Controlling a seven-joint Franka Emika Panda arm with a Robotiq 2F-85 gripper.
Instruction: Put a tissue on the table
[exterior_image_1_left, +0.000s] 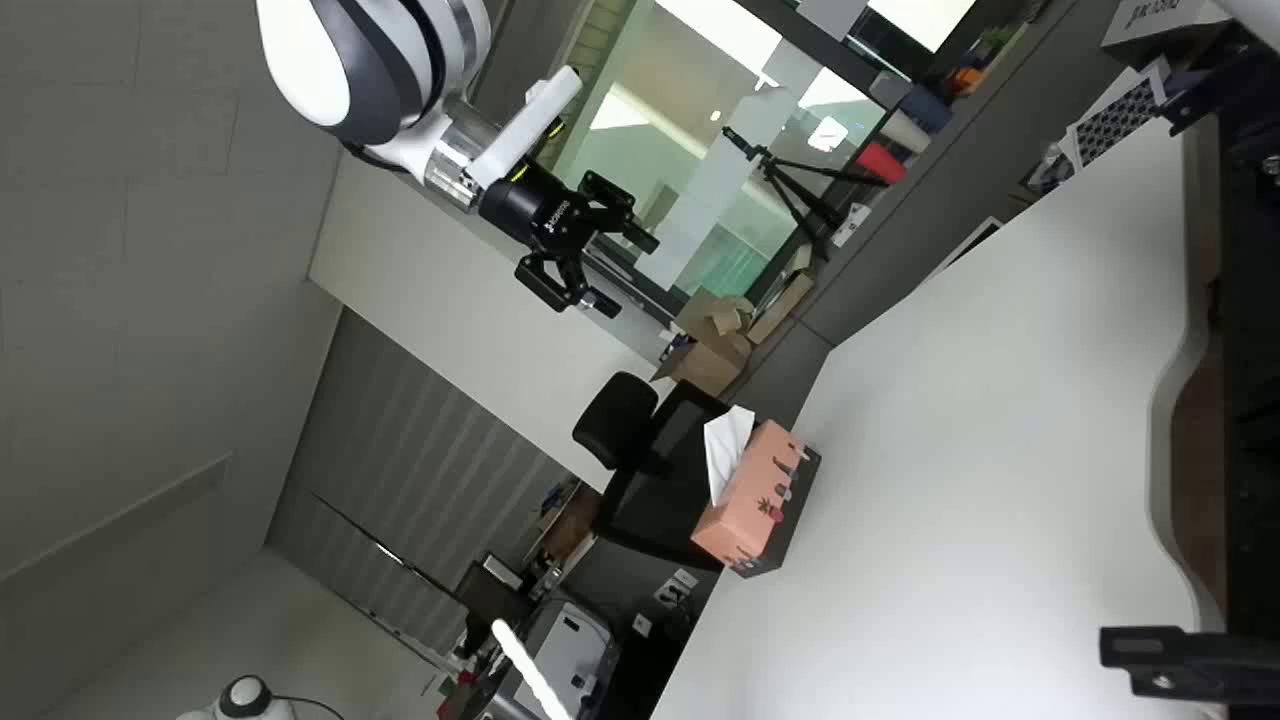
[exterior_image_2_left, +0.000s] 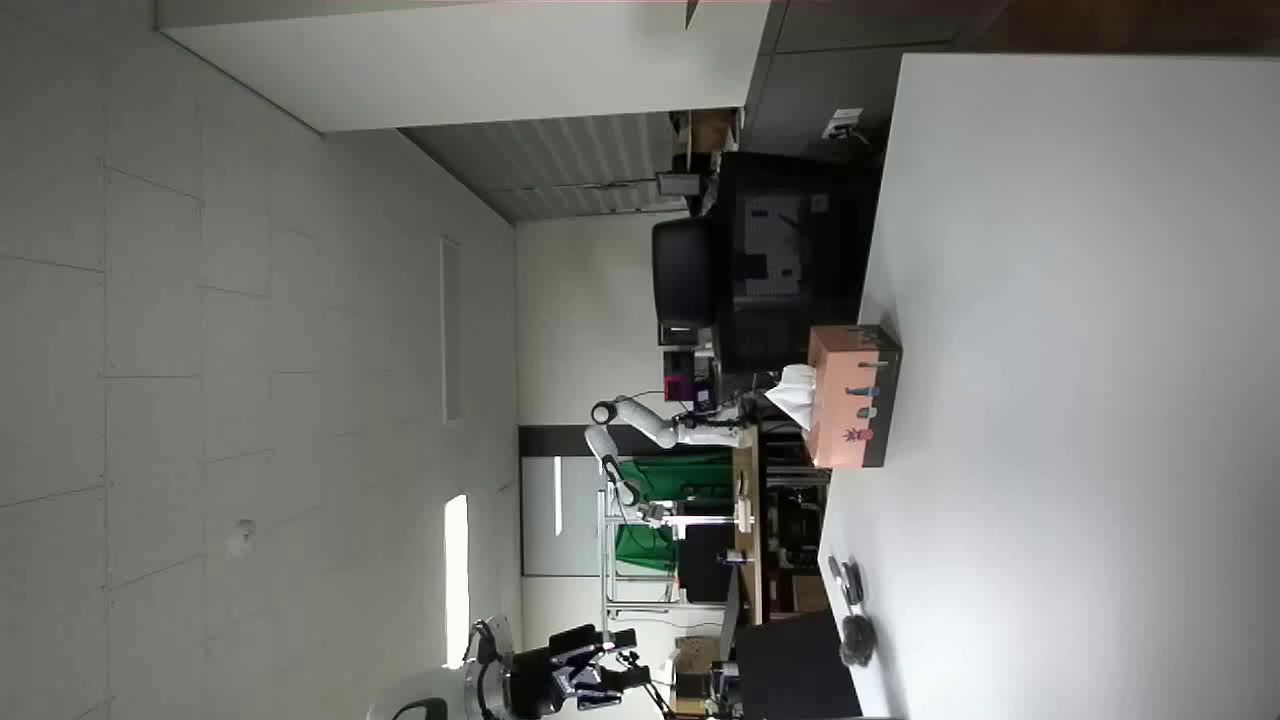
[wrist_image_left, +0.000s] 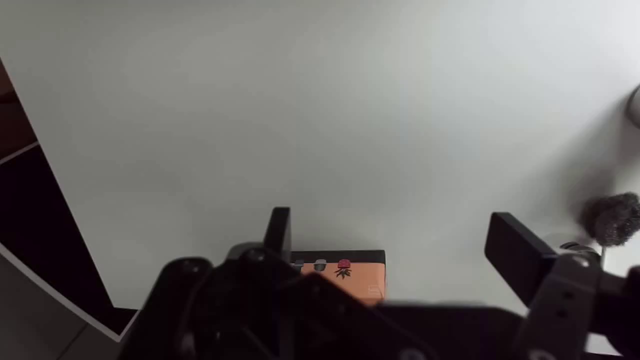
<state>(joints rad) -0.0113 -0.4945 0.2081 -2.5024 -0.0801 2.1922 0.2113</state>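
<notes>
The white tissue (exterior_image_1_left: 727, 447) sticks up, crumpled, out of the slot of a pinkish-tan box; it also shows in an exterior view (exterior_image_2_left: 795, 393). It is hidden in the wrist view. The box (exterior_image_1_left: 755, 495) stands on the white table (exterior_image_1_left: 1000, 400), near its edge; both exterior pictures are turned sideways. My gripper (exterior_image_1_left: 625, 272) is open and empty, well above the table and apart from the box. In the wrist view its spread fingers (wrist_image_left: 392, 227) have tabletop (wrist_image_left: 325, 125) and part of the box (wrist_image_left: 350, 275) between them, the box just right of the left finger.
A dark fuzzy object (exterior_image_2_left: 857, 640) and a small dark device (exterior_image_2_left: 850, 580) lie on the table beyond one end of the box; the fuzzy object shows at the right in the wrist view (wrist_image_left: 615, 220). A black chair (exterior_image_1_left: 660, 480) stands behind the table edge.
</notes>
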